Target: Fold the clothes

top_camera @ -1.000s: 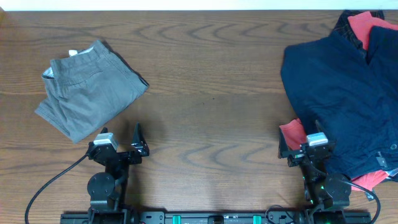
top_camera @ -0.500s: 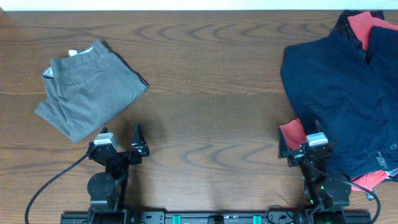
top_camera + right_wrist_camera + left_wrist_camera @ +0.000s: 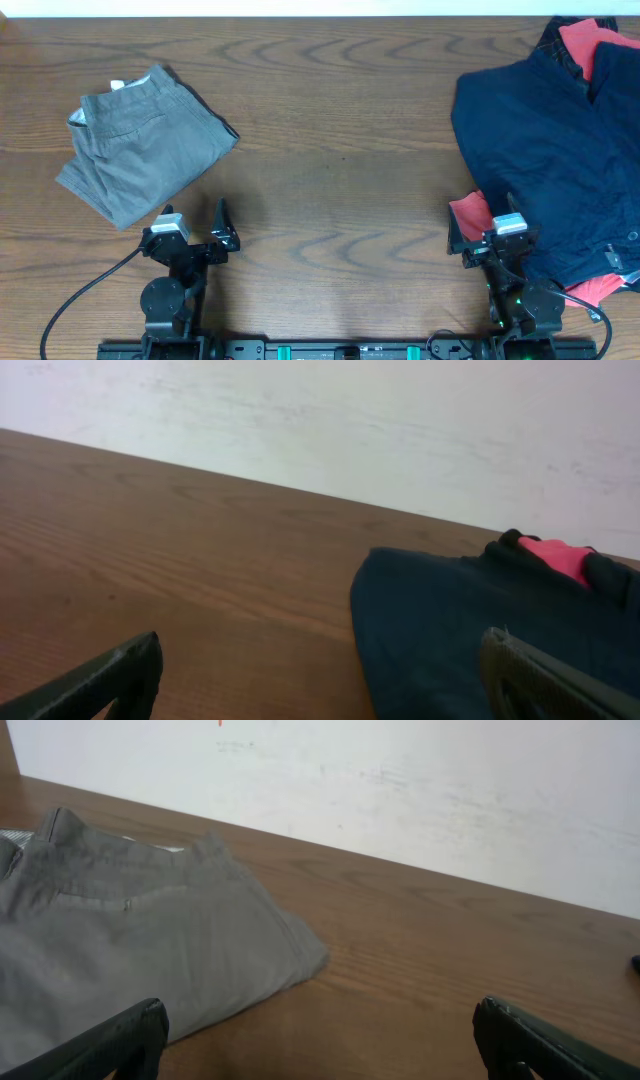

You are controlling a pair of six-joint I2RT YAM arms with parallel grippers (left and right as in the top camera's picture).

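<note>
Bright, even light from above fell on the brown wood-grain table (image 3: 340, 150), without glare. The folded mid-grey woven trousers (image 3: 145, 145) cast only a thin, soft shadow at their edge. The overhead view was sharp throughout. In the wrist views, the black fingers (image 3: 110, 1045) of the left gripper (image 3: 320, 1015) and of the right gripper (image 3: 320, 650) were blurred, close to the lens.

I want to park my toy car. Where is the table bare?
The biggest bare patch is the middle of the table, between the grey trousers on the left and the navy garment on the right. It is crowded at the right edge, where the navy one lies over a red garment.
</note>
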